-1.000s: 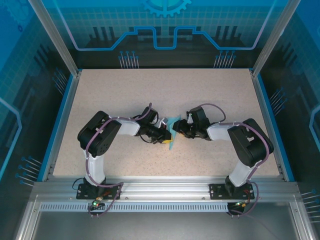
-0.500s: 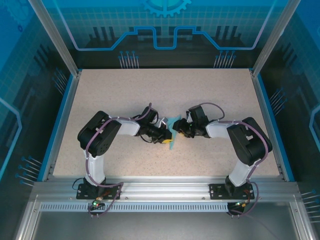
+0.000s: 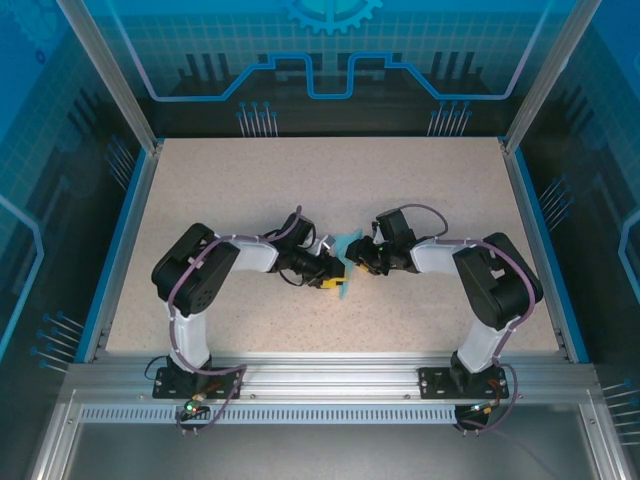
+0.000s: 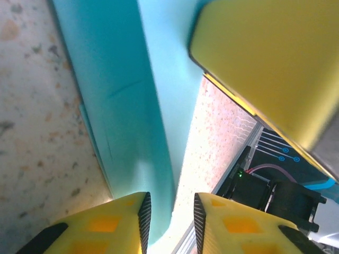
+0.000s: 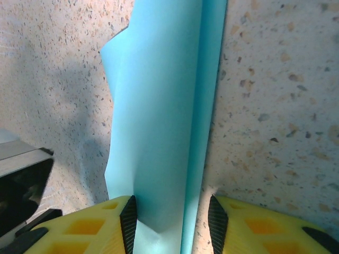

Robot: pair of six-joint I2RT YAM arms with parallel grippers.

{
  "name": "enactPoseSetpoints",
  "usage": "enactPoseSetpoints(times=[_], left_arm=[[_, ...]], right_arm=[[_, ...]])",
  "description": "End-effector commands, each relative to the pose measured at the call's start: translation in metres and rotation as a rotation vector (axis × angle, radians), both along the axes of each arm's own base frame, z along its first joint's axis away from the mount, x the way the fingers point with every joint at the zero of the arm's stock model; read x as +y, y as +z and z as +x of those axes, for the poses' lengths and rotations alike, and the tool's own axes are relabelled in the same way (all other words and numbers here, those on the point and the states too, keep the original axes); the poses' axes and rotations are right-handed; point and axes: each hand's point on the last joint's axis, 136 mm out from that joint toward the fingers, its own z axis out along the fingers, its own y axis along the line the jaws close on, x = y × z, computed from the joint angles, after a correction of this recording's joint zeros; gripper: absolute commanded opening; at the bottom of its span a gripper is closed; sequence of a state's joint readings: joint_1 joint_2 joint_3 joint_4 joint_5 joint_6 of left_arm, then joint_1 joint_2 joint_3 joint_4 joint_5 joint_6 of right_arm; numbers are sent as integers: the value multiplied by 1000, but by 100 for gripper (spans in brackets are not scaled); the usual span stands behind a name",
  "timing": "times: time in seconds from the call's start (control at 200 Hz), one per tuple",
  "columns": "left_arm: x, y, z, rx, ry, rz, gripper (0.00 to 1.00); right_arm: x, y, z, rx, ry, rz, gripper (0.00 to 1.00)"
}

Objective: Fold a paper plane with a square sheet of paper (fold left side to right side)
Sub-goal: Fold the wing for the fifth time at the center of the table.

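The light-blue sheet of paper (image 3: 347,246) is folded into a slim, creased strip, the paper plane shape, and stands partly raised off the tabletop at mid-table between both grippers. My left gripper (image 3: 334,272) is open. Its fingertips (image 4: 139,211) stand apart with the paper's (image 4: 130,100) lower edge in the gap, close to the left pad. My right gripper (image 3: 359,262) is open too, straddling the paper (image 5: 159,106). The strip touches its left pad (image 5: 128,217) and stands clear of the right pad. A yellow finger of the right gripper (image 4: 265,58) shows in the left wrist view.
The speckled beige tabletop (image 3: 330,180) spreads around the arms inside a blue-edged frame. An aluminium rail (image 3: 330,375) runs along the near edge by both arm bases. The right arm's base (image 4: 265,193) shows behind the paper in the left wrist view.
My left gripper's jaws have parted and let go of the paper. The right gripper has hardly moved, its jaws much as before.
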State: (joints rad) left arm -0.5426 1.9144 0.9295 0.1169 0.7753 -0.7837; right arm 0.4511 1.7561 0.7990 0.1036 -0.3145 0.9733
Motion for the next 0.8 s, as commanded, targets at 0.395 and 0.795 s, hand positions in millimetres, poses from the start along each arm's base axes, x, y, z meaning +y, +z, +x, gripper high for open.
enactPoseSetpoints(times=[0.395,0.795], left_arm=[[25,27,40,-38,52,16,43],[19,3,56,-10,66,34,38]], right_arm=[[-2,-36,-15,62,24,-74,43],[-2,-37,-17,67,28,-72,43]])
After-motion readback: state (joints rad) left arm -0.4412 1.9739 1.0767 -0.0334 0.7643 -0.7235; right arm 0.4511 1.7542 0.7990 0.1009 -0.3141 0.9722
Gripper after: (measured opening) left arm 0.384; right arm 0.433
